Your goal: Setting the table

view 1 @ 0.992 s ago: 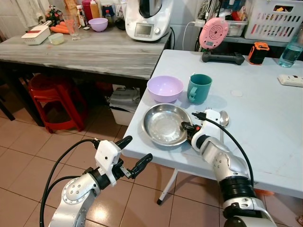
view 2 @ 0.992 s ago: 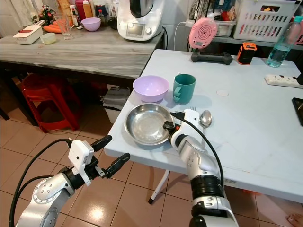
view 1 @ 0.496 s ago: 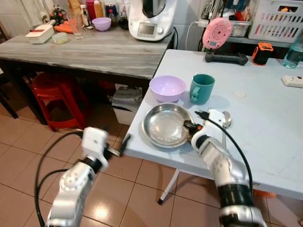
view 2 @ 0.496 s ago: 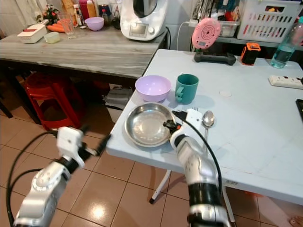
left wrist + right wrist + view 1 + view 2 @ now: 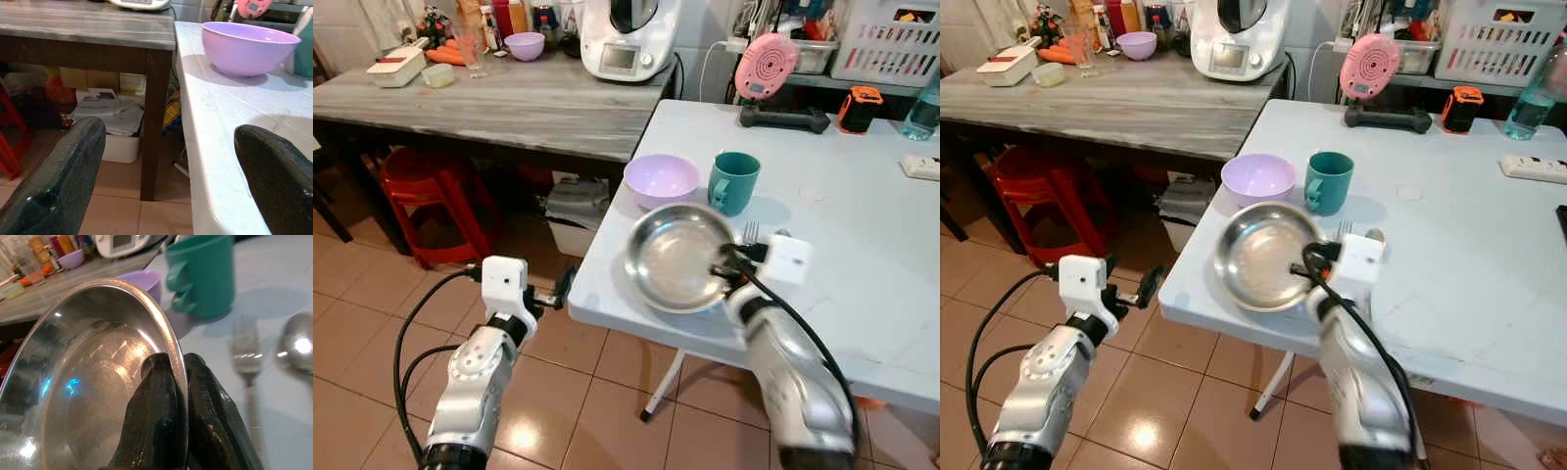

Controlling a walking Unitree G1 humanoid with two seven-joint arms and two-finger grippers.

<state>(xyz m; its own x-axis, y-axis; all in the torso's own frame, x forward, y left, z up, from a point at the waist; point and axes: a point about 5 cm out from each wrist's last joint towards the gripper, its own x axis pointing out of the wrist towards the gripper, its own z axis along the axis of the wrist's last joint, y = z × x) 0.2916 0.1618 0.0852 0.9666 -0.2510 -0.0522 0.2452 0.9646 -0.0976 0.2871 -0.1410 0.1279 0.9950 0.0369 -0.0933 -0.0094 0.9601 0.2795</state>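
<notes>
My right gripper (image 5: 728,267) is shut on the near rim of a round steel plate (image 5: 675,257). The plate is lifted off the white table (image 5: 862,186) and tilted. In the right wrist view both black fingers (image 5: 157,416) pinch the plate's rim (image 5: 172,350). Just behind the plate stand a purple bowl (image 5: 661,179) and a teal mug (image 5: 734,181). A fork (image 5: 751,231) and a spoon (image 5: 296,345) lie beside my right wrist. My left gripper (image 5: 553,294) hangs open, low beside the table's left edge (image 5: 215,147), with nothing between its fingers (image 5: 54,191).
A grey wooden counter (image 5: 509,103) with a kitchen machine (image 5: 628,37) runs along the left. Under it are a red stool (image 5: 421,196) and a white bin (image 5: 573,211). A pink device (image 5: 764,67), an orange box (image 5: 860,106) and a bottle (image 5: 922,108) stand at the table's back.
My right gripper has lifted the steel plate off the table, tilted it and carried it a little to the right. My left arm has moved to the left.
</notes>
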